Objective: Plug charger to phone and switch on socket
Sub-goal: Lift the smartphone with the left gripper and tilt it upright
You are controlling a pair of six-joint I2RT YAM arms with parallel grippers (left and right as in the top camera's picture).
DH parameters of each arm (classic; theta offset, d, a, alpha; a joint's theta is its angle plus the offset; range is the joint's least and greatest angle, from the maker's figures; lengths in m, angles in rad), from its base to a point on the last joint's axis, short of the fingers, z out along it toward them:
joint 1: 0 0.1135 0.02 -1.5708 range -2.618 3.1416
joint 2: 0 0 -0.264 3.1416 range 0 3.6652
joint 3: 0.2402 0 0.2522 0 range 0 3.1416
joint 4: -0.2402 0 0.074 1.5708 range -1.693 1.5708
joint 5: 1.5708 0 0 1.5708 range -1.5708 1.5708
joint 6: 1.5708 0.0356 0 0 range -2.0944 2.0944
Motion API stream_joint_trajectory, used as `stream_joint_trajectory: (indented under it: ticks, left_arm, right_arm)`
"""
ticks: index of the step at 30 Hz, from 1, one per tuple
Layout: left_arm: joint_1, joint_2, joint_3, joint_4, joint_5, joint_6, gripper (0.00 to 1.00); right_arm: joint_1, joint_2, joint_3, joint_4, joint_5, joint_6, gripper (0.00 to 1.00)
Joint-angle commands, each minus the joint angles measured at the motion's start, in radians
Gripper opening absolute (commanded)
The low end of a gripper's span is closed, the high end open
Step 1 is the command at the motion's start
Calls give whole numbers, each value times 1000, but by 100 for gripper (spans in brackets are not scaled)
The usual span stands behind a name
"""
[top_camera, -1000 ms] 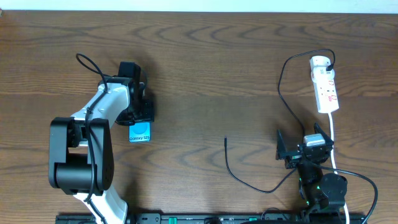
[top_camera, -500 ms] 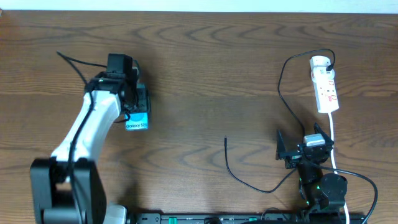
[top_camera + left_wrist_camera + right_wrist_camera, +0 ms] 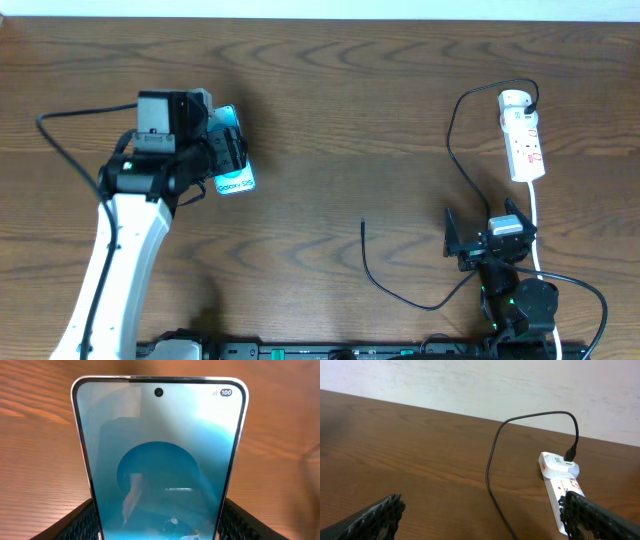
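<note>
My left gripper (image 3: 222, 157) is shut on the phone (image 3: 232, 165), a cyan-screened smartphone reading "Galaxy S25", held above the table at the left. In the left wrist view the phone (image 3: 159, 460) fills the frame between the two black fingers. The charger (image 3: 452, 150), a thin black cable, runs from its black plug in the socket's far end down to a loose tip (image 3: 363, 226) at mid-table. The socket (image 3: 522, 135), a white power strip with red marks, lies at the far right. It also shows in the right wrist view (image 3: 559, 482). My right gripper (image 3: 478, 240) is open and empty, near the front right.
The socket's thick white cord (image 3: 538, 235) runs down past my right arm's base (image 3: 515, 305). The table's far edge meets a white wall (image 3: 480, 385). A black rail (image 3: 350, 350) lines the front edge.
My left arm has lifted the phone and carried it up and away from the table surface, turning it slightly. The right arm and cable have not moved.
</note>
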Motion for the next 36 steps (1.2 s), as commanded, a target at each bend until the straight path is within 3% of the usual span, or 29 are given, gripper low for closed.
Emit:
stream_joint_trajectory:
  ticks: [1,7,18,25,36]
  left_arm:
    - [3,-54,26,4,122,-161,7]
    - [5,-64,26,6,241,-307,8]
    - [91,-51,25,75,617,-533,7]
    - [141,-17,14,71,664,-678,8]
    - [142,123,14,73,753,-707,7]
  right_arm:
    - [3,-2,-2,-5,-3,4,99]
    - [3,-2,-2,-5,-3,5,99]
    - [3,-2,-2,-5,-3,5,99]
    - [3,-2,-2,-5,-3,4,99]
    - [3,-2,-2,-3,-5,5,99]
